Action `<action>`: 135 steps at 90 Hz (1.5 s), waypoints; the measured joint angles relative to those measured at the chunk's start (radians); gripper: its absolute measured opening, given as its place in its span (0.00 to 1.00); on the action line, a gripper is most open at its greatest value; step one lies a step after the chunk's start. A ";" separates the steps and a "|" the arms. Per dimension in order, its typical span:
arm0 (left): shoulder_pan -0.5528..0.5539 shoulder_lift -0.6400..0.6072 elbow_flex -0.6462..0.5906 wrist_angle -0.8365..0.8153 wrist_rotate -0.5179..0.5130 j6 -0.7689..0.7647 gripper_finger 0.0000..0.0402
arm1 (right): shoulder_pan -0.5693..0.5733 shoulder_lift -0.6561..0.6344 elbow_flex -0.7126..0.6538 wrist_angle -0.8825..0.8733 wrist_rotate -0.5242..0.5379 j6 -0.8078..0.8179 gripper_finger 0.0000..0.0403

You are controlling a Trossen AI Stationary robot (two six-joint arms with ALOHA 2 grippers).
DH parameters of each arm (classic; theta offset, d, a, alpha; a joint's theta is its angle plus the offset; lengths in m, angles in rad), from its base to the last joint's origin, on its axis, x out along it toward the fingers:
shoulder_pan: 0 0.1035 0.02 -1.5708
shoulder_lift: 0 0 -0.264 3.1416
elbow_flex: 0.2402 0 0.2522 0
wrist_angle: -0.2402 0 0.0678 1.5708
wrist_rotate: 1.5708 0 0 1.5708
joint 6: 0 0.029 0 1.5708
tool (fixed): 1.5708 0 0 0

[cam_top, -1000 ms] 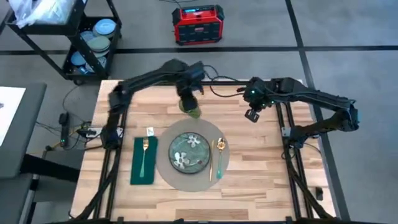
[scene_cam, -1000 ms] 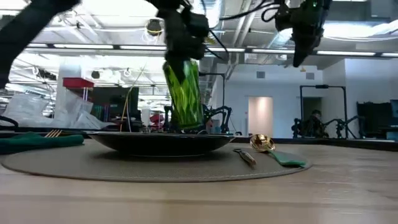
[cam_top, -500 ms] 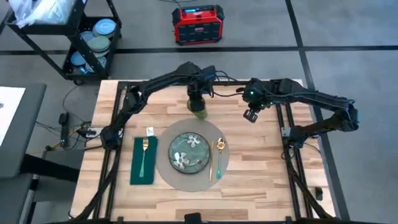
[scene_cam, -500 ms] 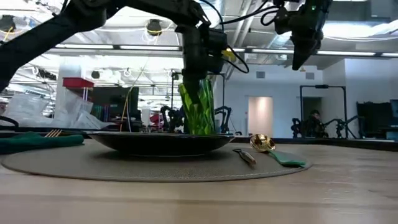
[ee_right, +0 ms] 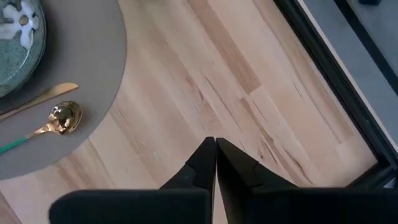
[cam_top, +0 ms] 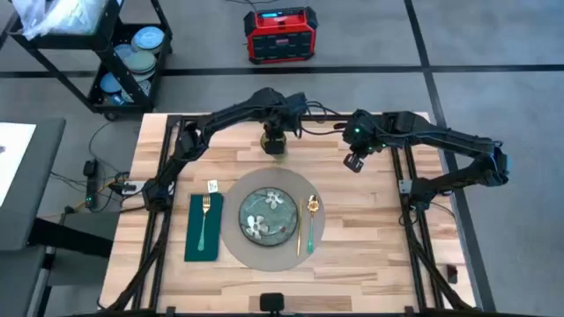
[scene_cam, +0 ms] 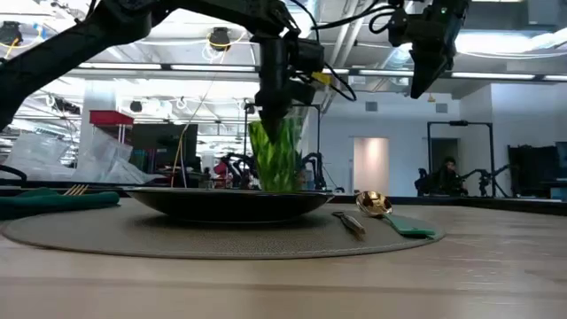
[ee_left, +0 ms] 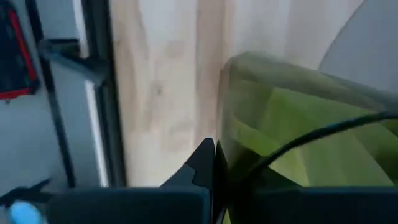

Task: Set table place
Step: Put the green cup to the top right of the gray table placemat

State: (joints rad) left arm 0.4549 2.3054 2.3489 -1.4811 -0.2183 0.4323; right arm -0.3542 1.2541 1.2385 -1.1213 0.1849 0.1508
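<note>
A green glass [scene_cam: 275, 159] stands upright beyond the far edge of the round grey placemat [cam_top: 236, 248]. My left gripper [cam_top: 274, 134] comes down on it from above and is shut on it. On the placemat lie the dark floral plate [cam_top: 268, 214], a gold spoon [cam_top: 311, 206] and a knife [cam_top: 300, 233]. A fork [cam_top: 205, 220] lies on the green napkin [cam_top: 202, 239] to the left of the placemat. My right gripper [cam_top: 356, 163] hangs shut above the table [cam_top: 370, 229], right of the glass, with nothing in it. My left gripper holds the glass by its rim [ee_left: 225, 149], the fingers pointing down from above. One dark finger [ee_left: 207, 163] stands outside the green wall; the other seems to be inside, seen dimly through the glass. The glass is upright, and the plate hides its base in the low view.
A small white tag [cam_top: 212, 186] lies above the napkin. Beyond the table's far edge stand a black wire cart [cam_top: 132, 53] with blue dishes and a red box [cam_top: 280, 33]. Bare wood stretches right of the placemat.
My left gripper has carried the glass a little toward the table's far edge and right, and down. The glass, tilted and higher a second ago, is now upright and lower behind the plate.
</note>
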 joint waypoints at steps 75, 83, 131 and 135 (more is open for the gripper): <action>0.059 -0.081 -0.009 -0.087 0.205 0.195 0.00 | 0.002 0.000 0.000 0.005 -0.006 -0.001 0.00; 0.067 -0.081 -0.016 -0.093 0.214 0.187 0.00 | 0.012 0.000 0.000 0.005 -0.006 -0.001 0.00; 0.110 -0.084 -0.195 -0.094 0.212 0.150 0.00 | 0.058 0.000 0.000 0.009 -0.001 0.006 0.00; 0.108 -0.084 -0.197 -0.092 0.203 0.149 0.00 | 0.058 0.000 0.000 0.011 0.000 0.006 0.00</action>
State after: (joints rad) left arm 0.5630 2.2215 2.1519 -1.5736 -0.0151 0.5809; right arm -0.2958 1.2545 1.2388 -1.1105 0.1852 0.1570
